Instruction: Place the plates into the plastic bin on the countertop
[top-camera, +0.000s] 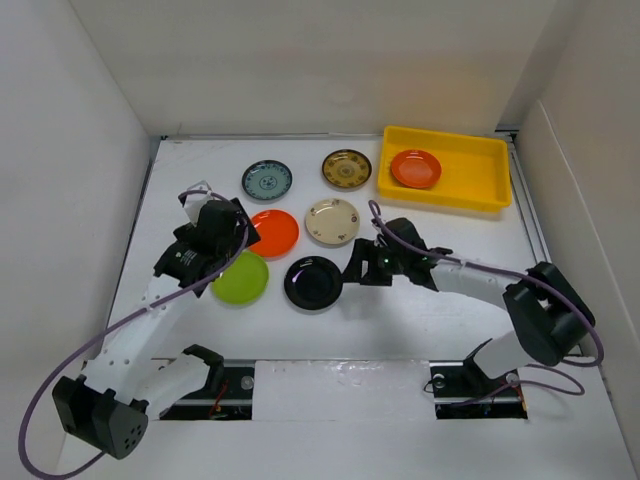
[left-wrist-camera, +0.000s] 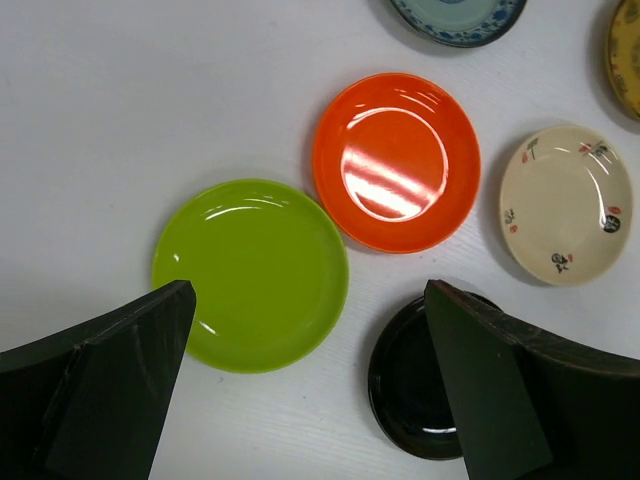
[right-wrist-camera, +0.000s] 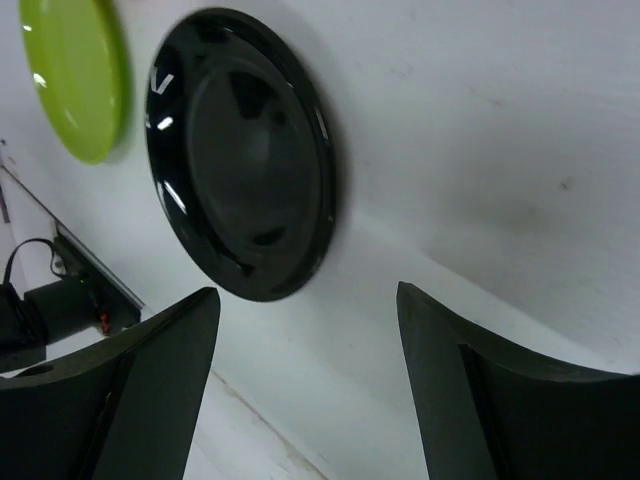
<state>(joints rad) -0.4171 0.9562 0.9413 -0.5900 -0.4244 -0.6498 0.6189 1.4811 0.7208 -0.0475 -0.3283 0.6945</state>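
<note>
The yellow plastic bin (top-camera: 470, 190) stands at the far right with one orange plate (top-camera: 416, 168) in it. On the white countertop (top-camera: 420, 330) lie a teal plate (top-camera: 267, 180), a gold-brown plate (top-camera: 347, 168), a cream plate (top-camera: 332, 221), an orange plate (top-camera: 272, 232), a lime green plate (top-camera: 241, 277) and a black plate (top-camera: 313, 282). My left gripper (top-camera: 238, 250) is open and empty above the far edge of the lime plate (left-wrist-camera: 250, 270). My right gripper (top-camera: 355, 266) is open and empty, low, just right of the black plate (right-wrist-camera: 240, 150).
White walls close in the countertop on the left, back and right. The arm bases and cables sit along the near edge (top-camera: 330, 385). The left wrist view also shows the orange plate (left-wrist-camera: 395, 160), the cream plate (left-wrist-camera: 565, 205) and the teal plate's edge (left-wrist-camera: 460, 15).
</note>
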